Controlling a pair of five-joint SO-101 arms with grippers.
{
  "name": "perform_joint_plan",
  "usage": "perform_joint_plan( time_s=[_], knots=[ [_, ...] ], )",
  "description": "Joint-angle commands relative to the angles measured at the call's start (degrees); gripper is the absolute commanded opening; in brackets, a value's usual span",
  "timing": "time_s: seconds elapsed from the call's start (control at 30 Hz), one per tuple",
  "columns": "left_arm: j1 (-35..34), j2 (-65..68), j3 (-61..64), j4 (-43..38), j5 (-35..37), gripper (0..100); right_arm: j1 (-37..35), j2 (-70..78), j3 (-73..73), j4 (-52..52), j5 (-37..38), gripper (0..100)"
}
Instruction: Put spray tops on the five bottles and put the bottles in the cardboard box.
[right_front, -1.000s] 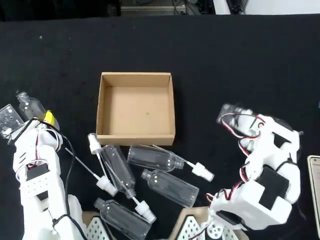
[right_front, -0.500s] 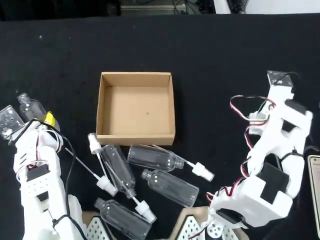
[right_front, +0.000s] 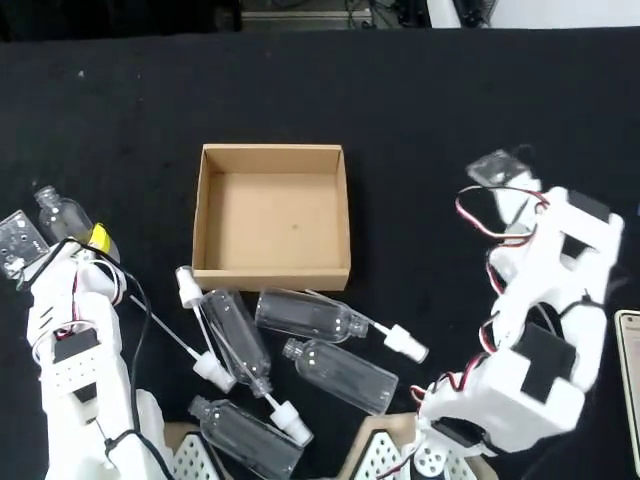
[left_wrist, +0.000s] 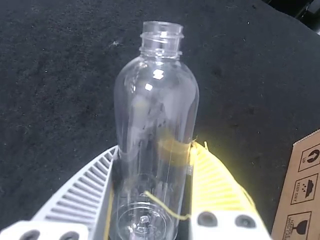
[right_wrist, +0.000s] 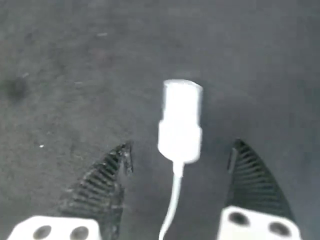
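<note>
My left gripper (left_wrist: 156, 147) is shut on a clear, uncapped bottle (left_wrist: 155, 115), its open neck pointing away from the wrist. In the high view that bottle (right_front: 58, 212) lies at the table's left edge. The cardboard box (right_front: 207, 215) sits open at the centre. In front of it lie three more clear bottles (right_front: 310, 315), a fourth (right_front: 245, 435) nearer the front edge, and several white spray tops (right_front: 405, 343) with thin tubes. My right gripper (right_wrist: 181, 146) is open just above the black table, with one spray top (right_wrist: 181, 120) lying between its fingers (right_wrist: 107, 175), untouched.
The right arm (right_front: 545, 260) stands at the table's right side, its wrist about level with the box's near half. A pale flat object (right_front: 630, 350) lies at the right edge. Both arm bases (right_front: 400, 450) crowd the front edge. Bare black cloth stretches behind the box.
The right arm's wrist swung out to the far right and away from the front, then came partway back to the left. The left arm and its bottle have not moved.
</note>
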Motion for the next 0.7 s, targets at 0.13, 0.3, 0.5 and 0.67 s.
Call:
perform_joint_plan(
  time_s=[0.13, 0.3, 0.5, 0.67],
  knots=[
    [0.13, -0.53, -0.92, -0.88, -0.09, 6, -1.41, 10.07, -5.85, -3.34, 0.26, 18.4],
    [0.13, -0.53, -0.92, -0.88, -0.09, 6, 2.11, 10.24, -11.3, -3.16, -4.57, 0.8],
    [0.13, -0.53, -0.84, -0.88, -0.09, 6, 4.4, 0.4, -14.02, 3.34, -11.69, 1.0],
    [0.75, -0.53, -0.84, -0.97, -0.09, 6, 0.97, -13.23, -13.41, 10.11, -26.02, 1.0]
  ],
)
